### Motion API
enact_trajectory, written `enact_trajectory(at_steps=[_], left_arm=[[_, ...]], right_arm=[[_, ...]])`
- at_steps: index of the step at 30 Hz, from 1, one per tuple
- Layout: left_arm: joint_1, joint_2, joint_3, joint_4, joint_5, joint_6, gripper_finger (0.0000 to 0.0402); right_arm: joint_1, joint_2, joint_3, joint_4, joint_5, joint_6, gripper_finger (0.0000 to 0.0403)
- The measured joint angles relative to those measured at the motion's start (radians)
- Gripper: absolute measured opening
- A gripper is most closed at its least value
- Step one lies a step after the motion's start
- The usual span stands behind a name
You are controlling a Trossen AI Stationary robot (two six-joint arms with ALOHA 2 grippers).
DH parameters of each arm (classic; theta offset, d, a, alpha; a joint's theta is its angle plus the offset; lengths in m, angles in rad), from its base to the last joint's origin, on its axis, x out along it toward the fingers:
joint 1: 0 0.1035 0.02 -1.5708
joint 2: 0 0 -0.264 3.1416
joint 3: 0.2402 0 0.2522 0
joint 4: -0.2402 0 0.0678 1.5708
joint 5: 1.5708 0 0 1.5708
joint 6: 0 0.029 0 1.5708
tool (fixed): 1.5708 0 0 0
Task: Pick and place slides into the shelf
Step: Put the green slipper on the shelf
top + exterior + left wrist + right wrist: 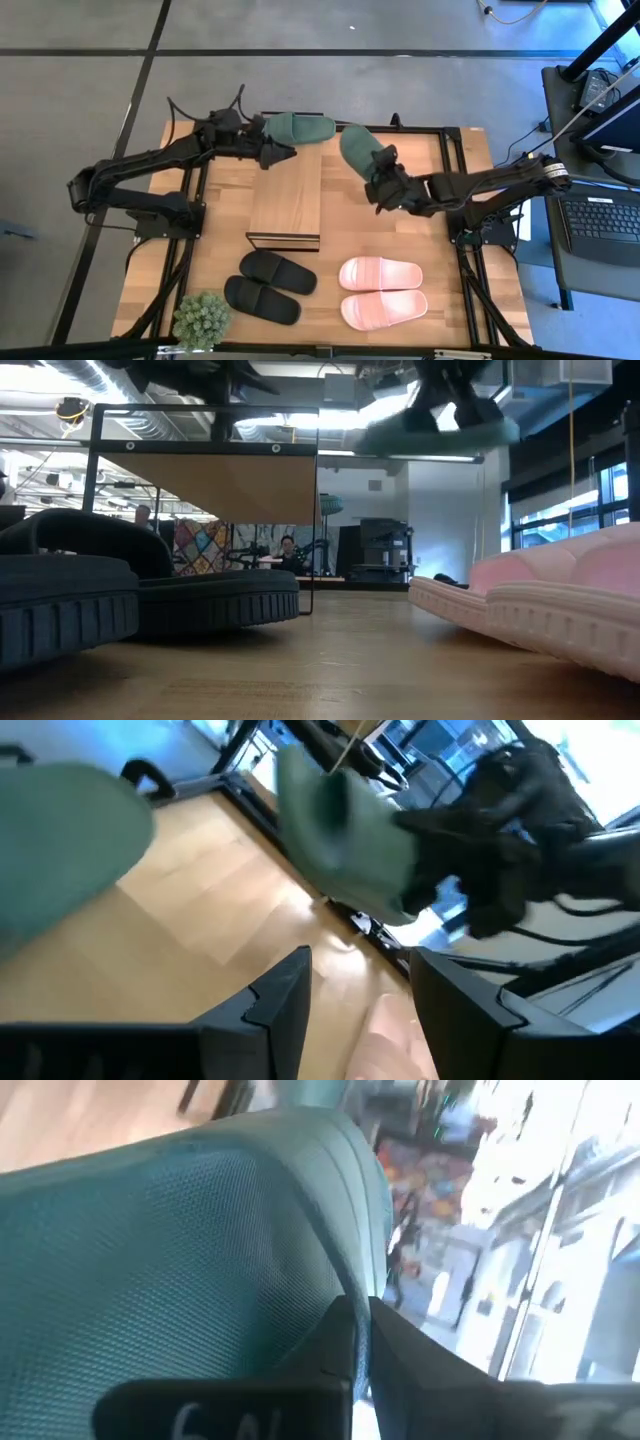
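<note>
One dark green slide (300, 127) lies at the far end of the shelf (285, 195), on or just past its wooden top. My left gripper (284, 153) stands open right beside it; its fingers (285, 1005) have nothing between them. A second dark green slide (356, 148) hangs in the air right of the shelf, with my right gripper (378, 178) shut on it. In the low view this slide (435, 432) shows high above the table. My right gripper pinches a thin edge of the green slide (345, 1285) between its two shut fingers, at the slide's near end (370, 165). The fingers come roughly level from the table's right side. The slide is lifted clear of table and shelf, stretching away toward the far left.
A pair of black slides (268, 285) and a pair of pale pink slides (382, 290) lie on the table in front of the shelf. A small potted plant (202, 318) stands at the near left corner. Black frame bars (448, 150) run along the table's sides.
</note>
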Motion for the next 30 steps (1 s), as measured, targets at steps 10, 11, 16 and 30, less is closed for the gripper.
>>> enact_trajectory(at_steps=[10, 11, 16, 30], left_arm=[[0.050, 0.019, -0.001, 0.100, 0.145, -0.122, 0.0161], [0.050, 0.020, -0.001, 0.115, 0.157, -0.138, 0.0161], [0.034, 0.020, -0.001, 0.163, 0.166, -0.169, 0.0161], [0.003, 0.090, 0.000, 0.173, 0.155, -0.241, 0.0161]], right_arm=[[0.005, 0.000, 0.047, 0.344, -0.326, -0.279, 0.0015], [0.005, 0.000, 0.047, 0.345, -0.338, -0.282, 0.0014], [0.005, 0.011, 0.047, 0.348, -0.354, -0.281, 0.0014], [0.004, 0.057, 0.046, 0.360, -0.369, -0.326, 0.0014]])
